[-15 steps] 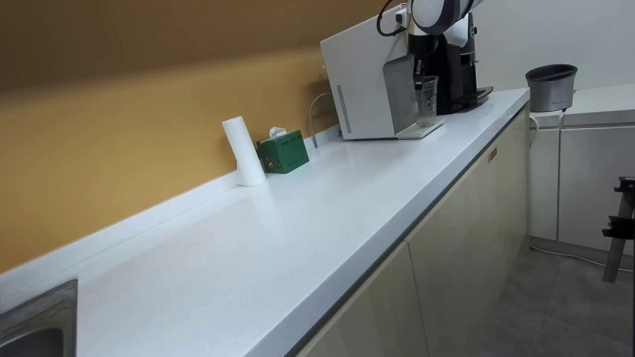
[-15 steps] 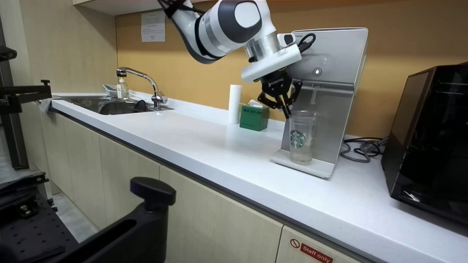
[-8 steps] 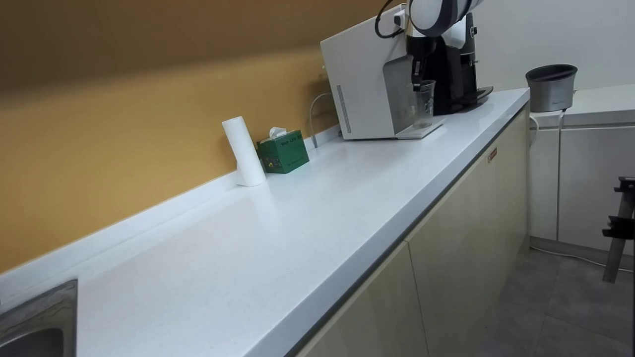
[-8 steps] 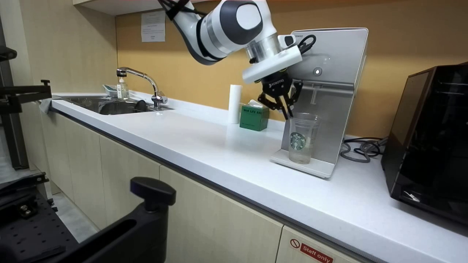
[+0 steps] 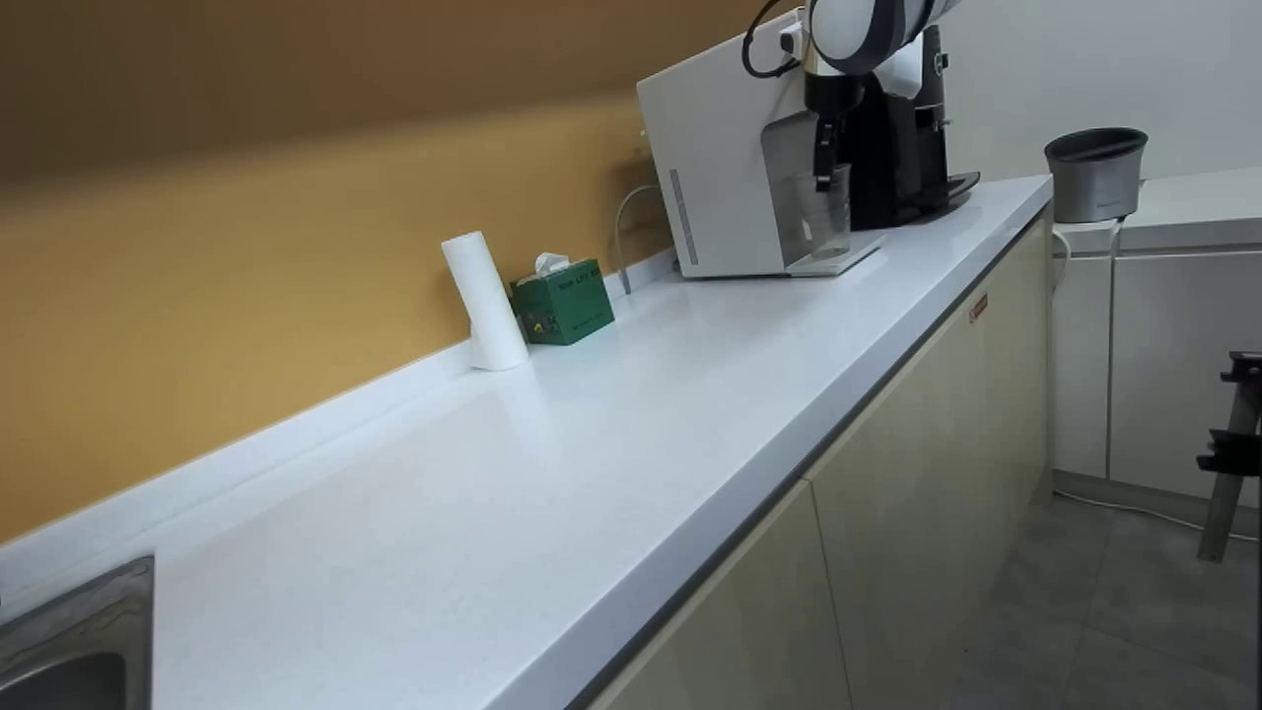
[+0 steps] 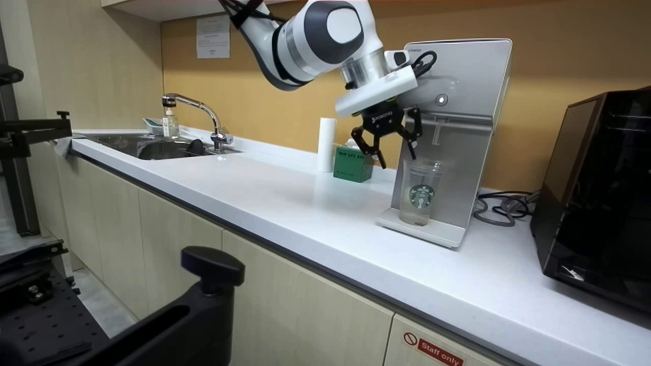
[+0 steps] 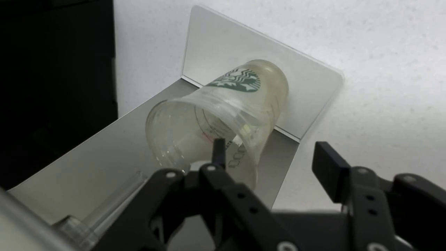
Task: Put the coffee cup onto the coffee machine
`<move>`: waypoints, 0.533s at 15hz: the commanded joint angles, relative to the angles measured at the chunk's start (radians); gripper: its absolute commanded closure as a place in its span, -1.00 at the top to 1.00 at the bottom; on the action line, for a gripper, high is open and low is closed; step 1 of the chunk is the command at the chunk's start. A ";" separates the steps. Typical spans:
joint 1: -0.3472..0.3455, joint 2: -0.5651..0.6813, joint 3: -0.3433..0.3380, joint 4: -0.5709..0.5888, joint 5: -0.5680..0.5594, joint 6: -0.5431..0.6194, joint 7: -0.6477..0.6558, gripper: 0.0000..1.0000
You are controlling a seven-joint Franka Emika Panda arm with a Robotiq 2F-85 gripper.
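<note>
The coffee cup (image 6: 418, 203), a clear tumbler with a green logo, stands upright on the base plate of the coffee machine (image 6: 460, 76), inside its front recess. Seen from above in the wrist view, the cup (image 7: 268, 87) has its mouth turned toward the camera. My gripper (image 6: 397, 160) hangs over the cup's near rim on the paper-roll side, its jaws spread well apart. In the wrist view the gripper (image 7: 270, 153) has nothing between its fingers; its left finger (image 7: 219, 153) overlaps the cup's mouth. Whether that finger is inside or above the mouth, I cannot tell.
A clear spout (image 6: 437, 133) comes down from the machine above the cup. Beside the machine are a black appliance (image 6: 590, 203) and loose cables (image 6: 501, 216). A green tissue box (image 6: 352, 164) and a white roll (image 6: 326, 145) stand along the wall. The sink (image 6: 163, 147) lies farther off.
The fingers, close together at the cup's rim before, have spread apart. The cup has turned and shifted slightly on the plate, its logo now facing more to the front.
</note>
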 commanded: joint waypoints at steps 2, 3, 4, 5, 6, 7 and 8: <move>0.000 -0.011 0.002 0.023 -0.014 -0.005 -0.009 0.98; 0.002 -0.018 -0.003 0.018 -0.026 -0.008 -0.003 1.00; 0.003 -0.025 -0.004 0.014 -0.028 -0.014 -0.004 1.00; 0.003 -0.036 -0.004 0.008 -0.026 -0.019 -0.002 1.00; 0.004 -0.044 -0.006 0.004 -0.027 -0.021 0.002 1.00; 0.006 -0.057 -0.007 -0.002 -0.028 -0.025 0.006 1.00; 0.009 -0.069 -0.010 -0.005 -0.031 -0.037 0.016 1.00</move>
